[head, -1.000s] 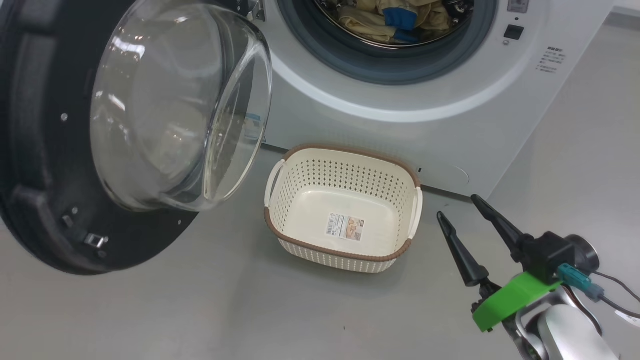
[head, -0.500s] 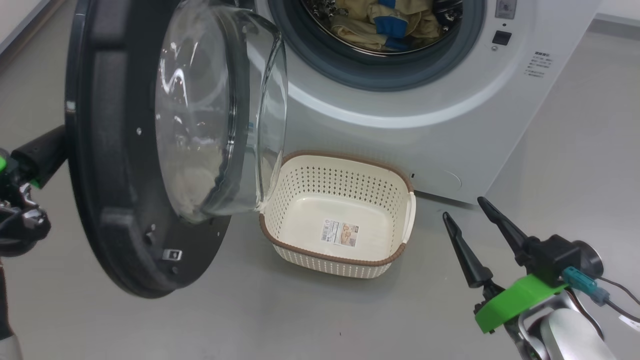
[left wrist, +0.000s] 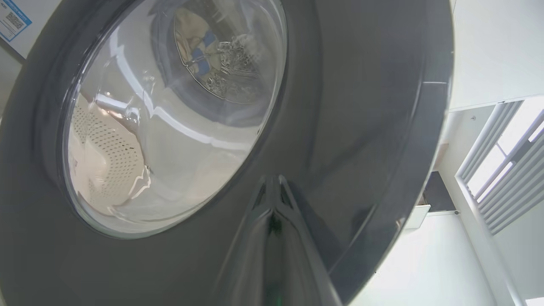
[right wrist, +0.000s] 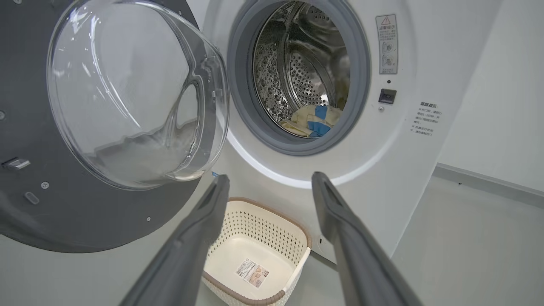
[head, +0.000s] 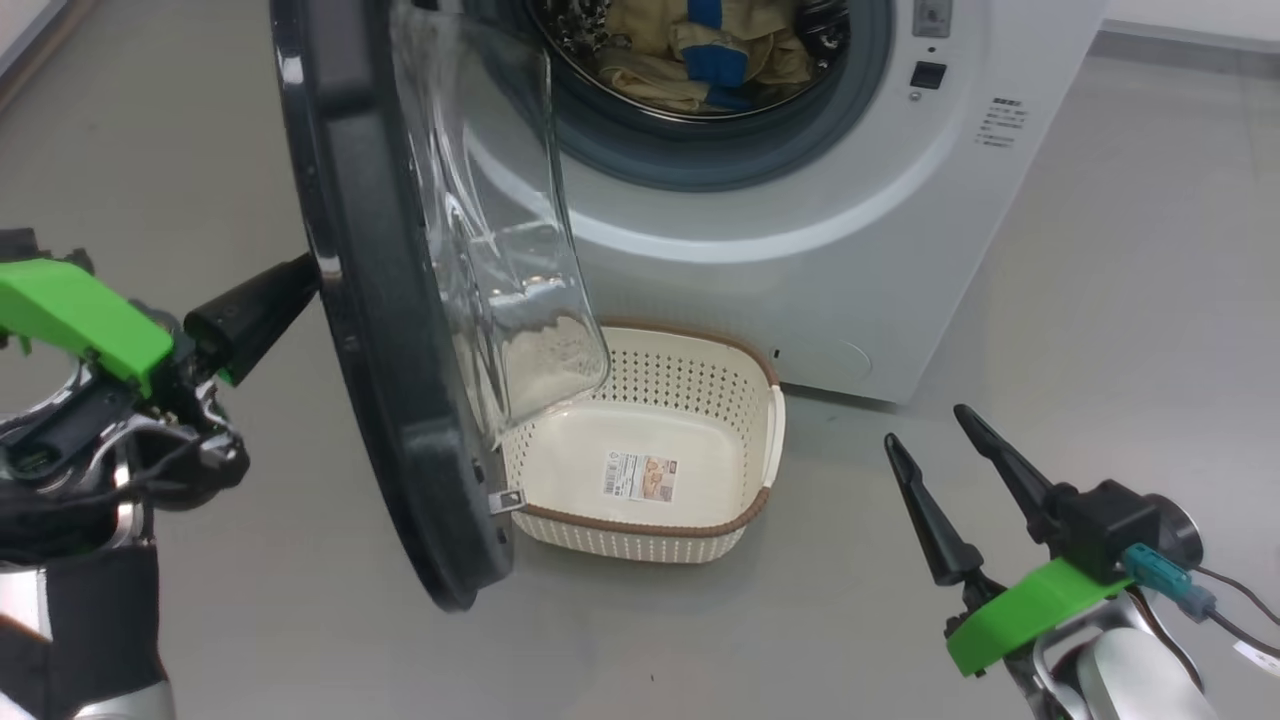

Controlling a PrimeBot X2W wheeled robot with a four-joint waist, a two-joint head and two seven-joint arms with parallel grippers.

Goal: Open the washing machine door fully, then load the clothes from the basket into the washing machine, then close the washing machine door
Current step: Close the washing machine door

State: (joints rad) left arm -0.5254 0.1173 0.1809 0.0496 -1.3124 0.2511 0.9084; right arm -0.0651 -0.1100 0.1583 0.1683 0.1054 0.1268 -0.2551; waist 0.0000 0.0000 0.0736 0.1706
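The washing machine door [head: 385, 360] stands half swung, edge-on to the head view, its glass dome [head: 500, 250] hanging over the left end of the basket [head: 745, 520]. My left gripper [head: 300, 275] is shut, and its tips [left wrist: 272, 182] press on the door's [left wrist: 365, 127] glossy black outer face. The clothes [head: 700, 50], pale yellow with blue patches, lie inside the steel drum of the washing machine [head: 800, 270]. The cream basket holds nothing but its label sticker. At the lower right my right gripper [head: 935, 440] hangs open and empty; its fingers [right wrist: 199, 229] frame the basket [right wrist: 297, 238] and the clothes [right wrist: 312, 121].
Grey floor [head: 1100, 300] stretches to the right of the machine and in front of the basket. A pale wall with a grey skirting [right wrist: 488, 182] runs behind the machine on the right. The basket sits right against the machine's base.
The door has swung from wide open toward the machine's opening, and my shut left gripper has come into view at its outer face. The head view has shifted. The right gripper has stayed put.
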